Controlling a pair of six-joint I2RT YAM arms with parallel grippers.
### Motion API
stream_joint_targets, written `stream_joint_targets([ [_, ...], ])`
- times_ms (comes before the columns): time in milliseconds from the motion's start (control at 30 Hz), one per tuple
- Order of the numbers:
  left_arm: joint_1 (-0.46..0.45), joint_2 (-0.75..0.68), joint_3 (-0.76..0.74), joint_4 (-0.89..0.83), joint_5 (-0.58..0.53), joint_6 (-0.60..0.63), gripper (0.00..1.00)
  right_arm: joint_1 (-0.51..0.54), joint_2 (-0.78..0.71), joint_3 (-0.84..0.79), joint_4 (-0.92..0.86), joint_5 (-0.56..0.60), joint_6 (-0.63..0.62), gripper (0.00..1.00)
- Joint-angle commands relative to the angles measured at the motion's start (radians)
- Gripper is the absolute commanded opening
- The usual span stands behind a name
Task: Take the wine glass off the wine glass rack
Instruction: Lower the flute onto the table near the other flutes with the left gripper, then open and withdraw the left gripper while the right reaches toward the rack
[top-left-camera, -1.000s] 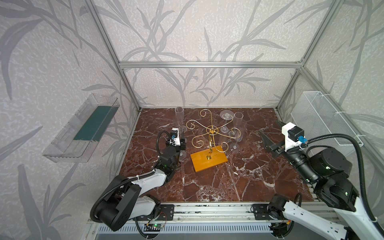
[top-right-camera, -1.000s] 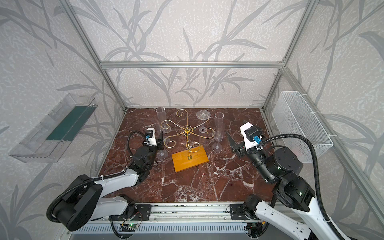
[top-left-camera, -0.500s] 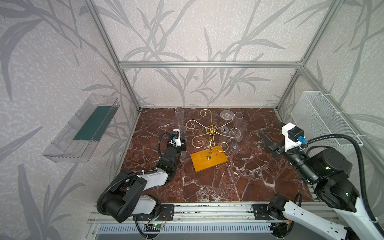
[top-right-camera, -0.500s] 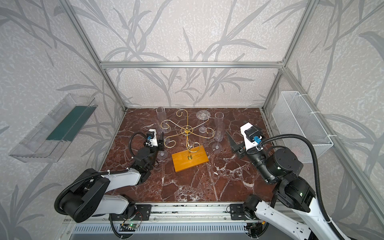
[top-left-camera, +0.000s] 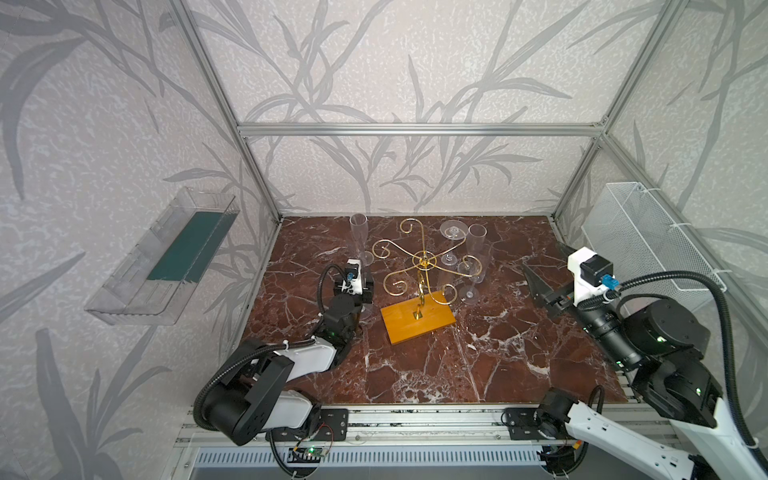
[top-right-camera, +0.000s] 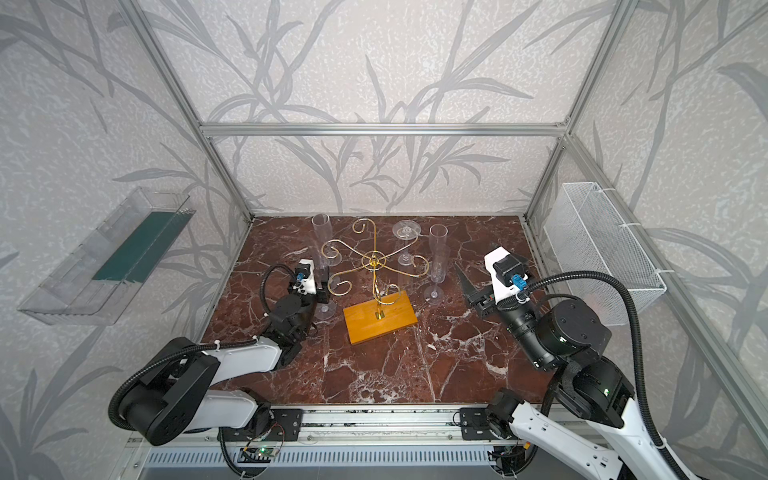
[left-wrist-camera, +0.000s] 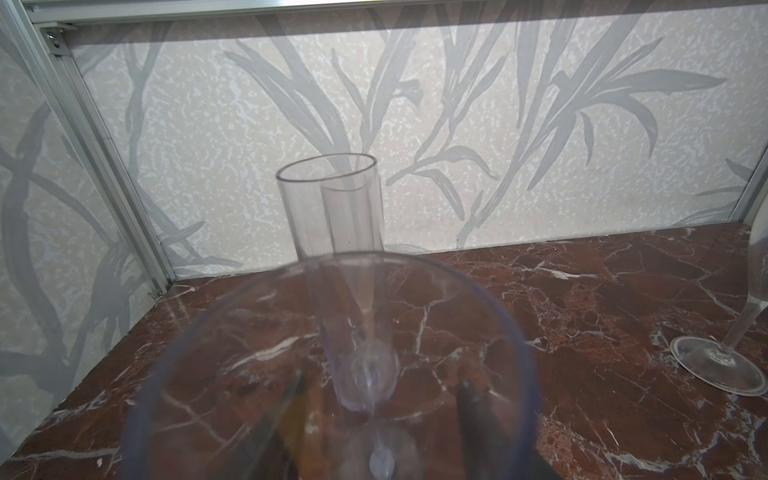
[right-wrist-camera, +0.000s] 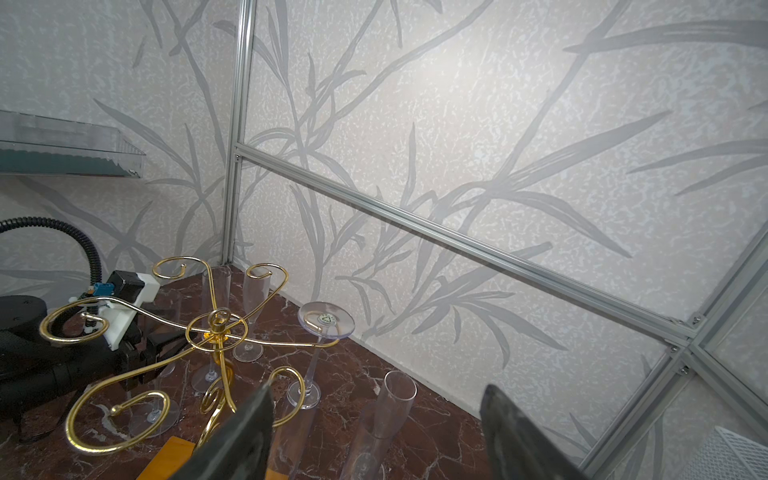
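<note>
The left end effector (top-right-camera: 324, 289) has its fingers on either side of an upright flute (top-right-camera: 326, 311) whose foot sits on the desk (top-left-camera: 498, 353). Seen through the clear wall, I cannot tell whether they touch it. Right of it stands the rack (top-left-camera: 415, 324). The wine glass (top-left-camera: 453, 229) hangs upside down from a back-right arm, its foot resting on top of the wire curl. It looks light, rigid, thin-walled and slick — likely to crack under a hard squeeze. The stem just below the foot seems the safest hold, and sliding the glass outward along the wire looks better than pulling it down. Other flutes (top-left-camera: 477, 239) stand just beside it and the back wall is near, so room there is tight. The right end effector (right-wrist-camera: 376, 395) hovers wide and empty. Open desk lies in front of the rack — fair space for setting the glass down.
</note>
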Motion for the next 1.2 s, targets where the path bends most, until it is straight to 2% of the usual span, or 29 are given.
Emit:
stream_joint_targets([
  [0,0.007,-0.031,-0.015,-0.010,0.000,-0.004,0.67,0.006,-0.011,0.007,-0.005,0.014,-0.004,0.77],
  [133,0.007,-0.073,-0.012,-0.038,0.001,0.005,0.73,0.006,-0.010,0.010,-0.007,0.016,-0.007,0.77],
  [267,0.006,-0.161,0.005,-0.144,0.001,0.006,0.79,0.006,0.006,0.024,-0.025,0.020,-0.002,0.77],
  [367,0.007,-0.256,0.006,-0.231,-0.001,-0.003,0.90,0.006,0.027,0.040,-0.040,0.030,0.012,0.78],
  [500,0.006,-0.416,0.009,-0.368,0.012,-0.018,0.99,0.004,0.081,0.080,-0.081,0.027,0.037,0.79],
  [633,0.007,-0.564,0.032,-0.512,0.040,-0.032,1.00,-0.009,0.154,0.129,-0.119,-0.047,0.061,0.79],
  [767,0.008,-0.682,0.071,-0.666,0.068,-0.059,1.00,-0.090,0.219,0.177,-0.137,-0.188,0.131,0.80],
  [1000,0.007,-0.782,0.201,-0.949,0.077,-0.132,1.00,-0.360,0.364,0.265,-0.170,-0.650,0.372,0.79],
  [1167,0.007,-0.830,0.264,-1.025,0.097,-0.194,1.00,-0.438,0.435,0.278,-0.159,-0.805,0.484,0.79],
])
